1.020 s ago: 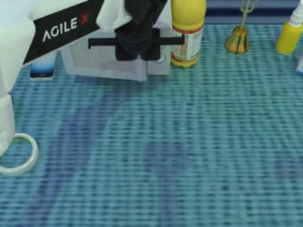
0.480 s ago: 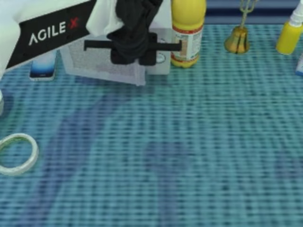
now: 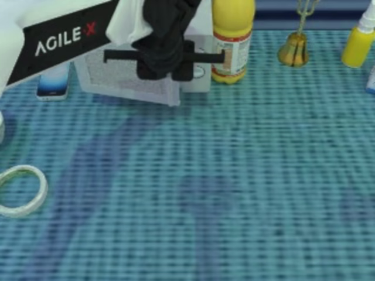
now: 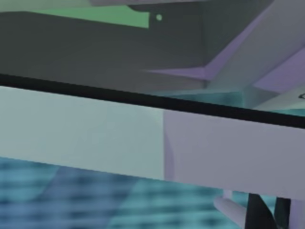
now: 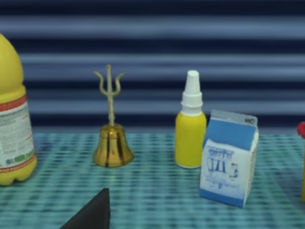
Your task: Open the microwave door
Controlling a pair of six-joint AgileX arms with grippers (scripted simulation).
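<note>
Since the door [image 3: 126, 79] must swing outward, the left gripper [image 3: 164, 57] sits low over its front edge at the table's back, left of centre; whether its fingers pinch it I cannot tell (right arm out of sight).

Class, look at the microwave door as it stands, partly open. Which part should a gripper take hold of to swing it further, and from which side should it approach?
Probably the microwave door's free edge, nearest the knob panel, where it has swung away from the microwave. It is a thin flat panel, so fingers can close across its thickness, coming from above and in front. The left gripper hangs over there.
</note>
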